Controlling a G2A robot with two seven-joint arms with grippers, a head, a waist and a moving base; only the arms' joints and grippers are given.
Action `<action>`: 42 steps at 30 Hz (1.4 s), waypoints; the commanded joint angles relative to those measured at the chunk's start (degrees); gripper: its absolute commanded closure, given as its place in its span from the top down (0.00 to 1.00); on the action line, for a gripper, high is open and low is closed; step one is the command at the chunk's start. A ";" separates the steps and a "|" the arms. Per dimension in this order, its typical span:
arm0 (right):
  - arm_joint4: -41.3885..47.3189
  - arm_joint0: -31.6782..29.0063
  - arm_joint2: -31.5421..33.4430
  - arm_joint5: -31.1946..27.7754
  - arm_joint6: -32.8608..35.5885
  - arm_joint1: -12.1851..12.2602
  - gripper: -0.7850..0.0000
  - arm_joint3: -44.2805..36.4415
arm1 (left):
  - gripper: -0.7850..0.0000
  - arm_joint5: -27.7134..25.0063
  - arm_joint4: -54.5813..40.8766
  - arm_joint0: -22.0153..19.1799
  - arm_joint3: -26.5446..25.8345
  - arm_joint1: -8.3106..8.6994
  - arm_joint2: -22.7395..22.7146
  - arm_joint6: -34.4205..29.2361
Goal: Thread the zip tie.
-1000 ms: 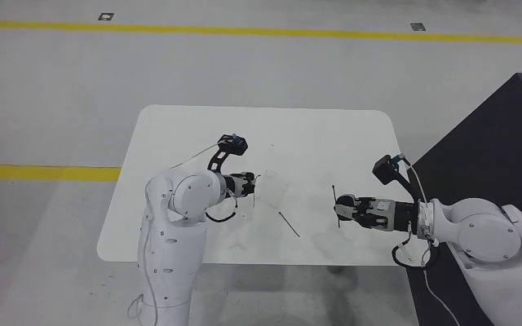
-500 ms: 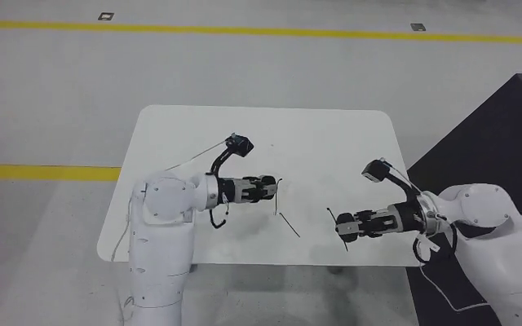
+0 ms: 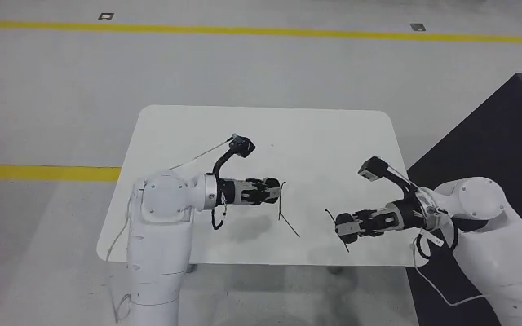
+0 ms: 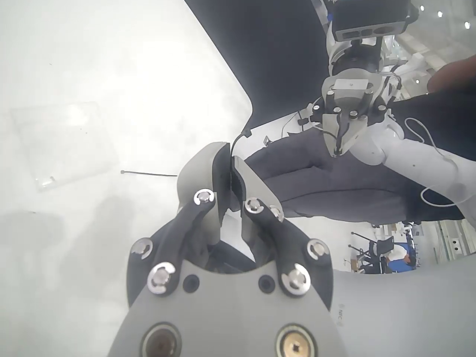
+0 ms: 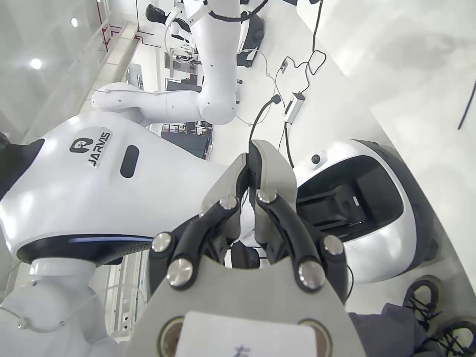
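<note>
My left gripper (image 3: 275,191) hovers over the middle of the white table (image 3: 326,138), shut on a thin black zip tie (image 3: 280,202). The left wrist view has the tie's head (image 4: 245,135) sticking out past the closed fingertips of the left gripper (image 4: 231,154). My right gripper (image 3: 341,227) hangs near the table's front edge, shut on a second black zip tie (image 3: 329,216), and its own view has the tie (image 5: 251,139) curving out from the right gripper (image 5: 251,150). The two grippers face each other, well apart.
A third, loose zip tie (image 3: 290,226) lies flat on the table between the arms, with its head (image 4: 122,172) toward a clear plastic sheet (image 4: 63,139). A dark panel (image 3: 481,147) borders the table's right side. A power adapter (image 5: 295,101) and cables lie on the floor.
My left gripper has swung right toward the table's middle with its tie. My right gripper has shifted toward the front edge and turned, with its tie still in its grip.
</note>
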 commanded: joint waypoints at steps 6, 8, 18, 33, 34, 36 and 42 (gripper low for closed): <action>0.00 0.00 0.00 0.00 0.00 0.00 0.00 0.00 | 0.00 0.00 0.01 0.00 0.00 0.00 0.00 0.00; 0.00 0.00 0.00 0.00 0.00 0.00 0.00 0.00 | 0.00 0.00 0.01 0.00 0.00 0.00 0.00 0.00; 0.69 -1.02 -1.51 -0.92 -0.26 -0.19 0.00 -1.84 | 0.00 -1.21 -3.10 0.92 -1.87 0.25 1.11 2.60; 3.07 1.18 -9.08 -4.82 -2.28 -1.63 0.00 -1.89 | 0.00 -8.70 -13.17 1.86 -9.97 3.21 7.75 8.70; 2.71 1.27 -9.48 -4.89 -2.61 -1.70 0.00 -2.14 | 0.00 -9.45 -12.53 1.70 -9.37 3.40 7.75 9.51; 2.52 1.44 -9.81 -5.07 -3.20 -1.79 0.00 -2.48 | 0.00 -10.75 -12.38 1.42 -9.03 3.71 7.22 11.91; 4.20 1.17 -8.71 -5.91 -3.98 -1.77 0.00 -2.61 | 0.00 -13.17 -13.26 2.70 -9.84 4.92 6.16 13.95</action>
